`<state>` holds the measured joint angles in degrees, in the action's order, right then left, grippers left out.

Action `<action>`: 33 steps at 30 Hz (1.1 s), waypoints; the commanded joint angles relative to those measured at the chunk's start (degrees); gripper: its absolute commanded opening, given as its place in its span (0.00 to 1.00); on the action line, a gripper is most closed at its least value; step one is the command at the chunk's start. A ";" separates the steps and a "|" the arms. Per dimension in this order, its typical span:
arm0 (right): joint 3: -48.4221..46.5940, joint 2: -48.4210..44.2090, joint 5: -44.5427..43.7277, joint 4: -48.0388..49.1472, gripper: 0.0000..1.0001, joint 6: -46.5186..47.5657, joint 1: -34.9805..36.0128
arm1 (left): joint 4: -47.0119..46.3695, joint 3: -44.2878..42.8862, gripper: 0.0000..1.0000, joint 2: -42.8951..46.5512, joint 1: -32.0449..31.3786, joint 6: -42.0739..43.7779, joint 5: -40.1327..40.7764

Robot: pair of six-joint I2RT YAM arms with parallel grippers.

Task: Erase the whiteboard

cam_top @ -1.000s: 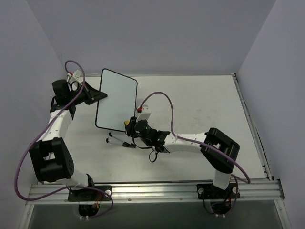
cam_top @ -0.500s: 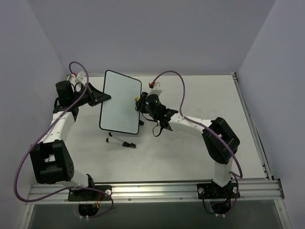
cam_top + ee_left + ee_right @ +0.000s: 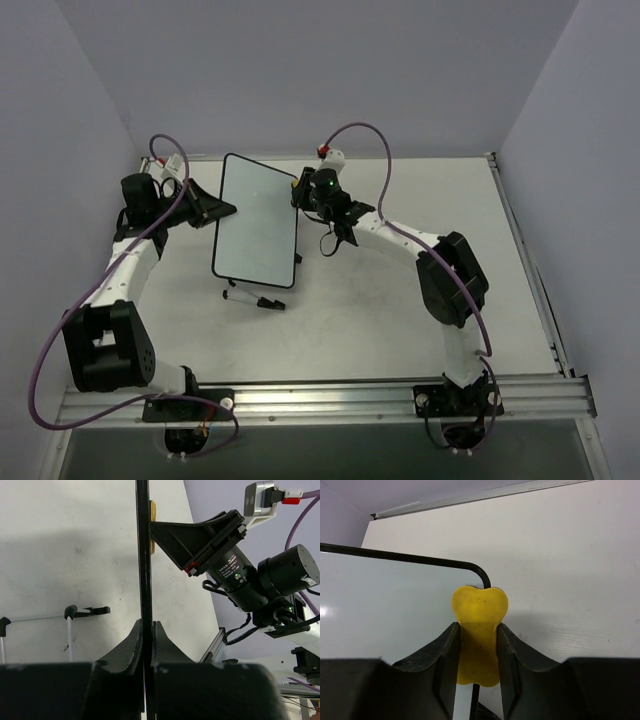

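Note:
The whiteboard (image 3: 256, 222) is a white panel in a thin black frame, and no marks show on its face. My left gripper (image 3: 220, 210) is shut on its left edge, holding it off the table. The left wrist view shows the whiteboard (image 3: 143, 555) edge-on between the left gripper (image 3: 146, 624) jaws. My right gripper (image 3: 299, 190) is shut on a small yellow eraser (image 3: 480, 607), which rests over the whiteboard's (image 3: 385, 605) upper right corner. The right gripper (image 3: 477, 626) pinches the eraser's waist. The eraser (image 3: 152, 512) also peeks past the board's edge in the left wrist view.
A thin stand with white rods and black joints lies on the table just in front of the board; the stand (image 3: 70, 630) also shows in the left wrist view. Purple cables loop above both arms. Walls close off the left, back and right, and a metal rail (image 3: 330, 398) runs along the front.
The right gripper has carried the eraser from the board's lower right corner up its right side to the upper right corner. The left gripper has shifted the board slightly right.

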<state>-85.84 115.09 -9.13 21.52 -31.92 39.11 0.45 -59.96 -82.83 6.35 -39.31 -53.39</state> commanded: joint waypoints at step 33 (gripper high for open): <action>24.23 -21.03 -0.90 1.95 0.00 -2.36 15.13 | 32.74 -19.93 0.02 -1.37 -1.69 17.77 -2.52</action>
<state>-62.61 99.09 -12.29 27.24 -34.76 57.32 24.47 -75.53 -86.06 5.63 -23.79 -50.59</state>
